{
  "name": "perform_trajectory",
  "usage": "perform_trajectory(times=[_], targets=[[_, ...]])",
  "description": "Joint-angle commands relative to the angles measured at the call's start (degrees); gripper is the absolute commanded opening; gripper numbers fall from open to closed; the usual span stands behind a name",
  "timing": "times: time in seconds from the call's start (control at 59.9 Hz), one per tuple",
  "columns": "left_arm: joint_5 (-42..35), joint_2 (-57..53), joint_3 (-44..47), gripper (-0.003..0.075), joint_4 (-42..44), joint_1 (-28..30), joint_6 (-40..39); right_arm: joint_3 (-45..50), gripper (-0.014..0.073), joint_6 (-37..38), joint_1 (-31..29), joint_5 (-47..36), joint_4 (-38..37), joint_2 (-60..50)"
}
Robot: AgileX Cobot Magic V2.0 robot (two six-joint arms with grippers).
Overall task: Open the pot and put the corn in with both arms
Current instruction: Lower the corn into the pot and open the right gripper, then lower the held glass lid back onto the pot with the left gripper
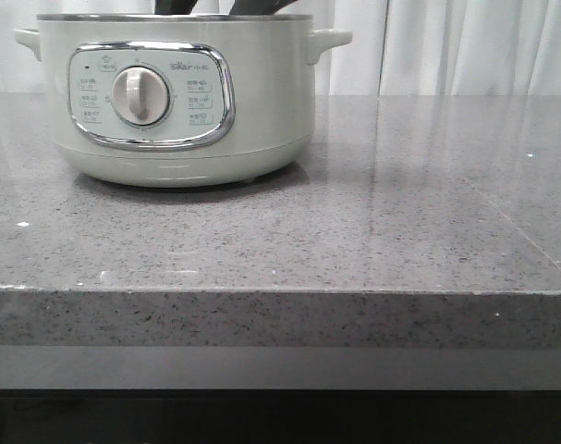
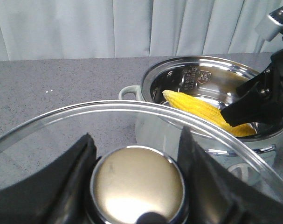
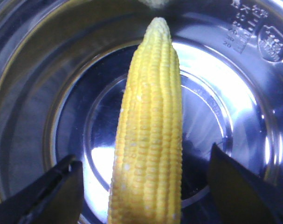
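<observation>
Grey speckled countertop (image 1: 372, 222); pale grey-green electric pot (image 1: 178, 92) open, glass lid (image 2: 132, 112) gripped by left gripper (image 2: 136, 154); right gripper (image 3: 146, 186), jaws wide, should clear yellow corn cob (image 3: 150, 140) straight upward.

It looks like a staged kitchen corner, a test set rather than a lived-in home. A thick grey speckled stone countertop (image 1: 372, 231) carries an electric cooking pot (image 1: 178, 92) with a chrome-framed dial panel. Beyond the left gripper (image 2: 136, 154), past the pot, pale pleated curtains (image 2: 132, 28) close off the whole background like a backdrop.
</observation>
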Motion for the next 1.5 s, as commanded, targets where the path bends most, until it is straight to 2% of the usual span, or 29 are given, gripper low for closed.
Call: perform_trajectory(times=[0.0,0.251,0.635,1.069,1.286,1.487], targets=[[-8.6,-0.2,-2.1,0.0209,-0.9,0.2,-0.1,-2.0,0.0573,0.7,-0.3,-2.7,0.1,-4.9],[-8.6,-0.2,-2.1,0.0209,-0.9,0.2,-0.1,0.2,0.0571,0.8,-0.4,-1.5,0.1,-13.7],[-8.1,-0.2,-2.1,0.0209,-0.9,0.2,-0.1,31.2,0.0571,0.8,-0.4,-15.7,-1.6,-39.4],[-8.9,1.6,-2.1,0.0209,-3.3,0.2,-0.1,55.8,0.0571,0.8,-0.4,-21.6,-1.6,-62.5],[-13.9,6.5,-2.3,0.0209,-5.7,-0.3,0.1,62.0,0.0571,0.8,-0.4,-22.3,-1.6,-70.6],[-17.8,12.5,-6.6,0.0209,-5.7,-7.0,2.1,62.4,0.0571,0.8,-0.4,-21.9,-1.6,-71.8]])
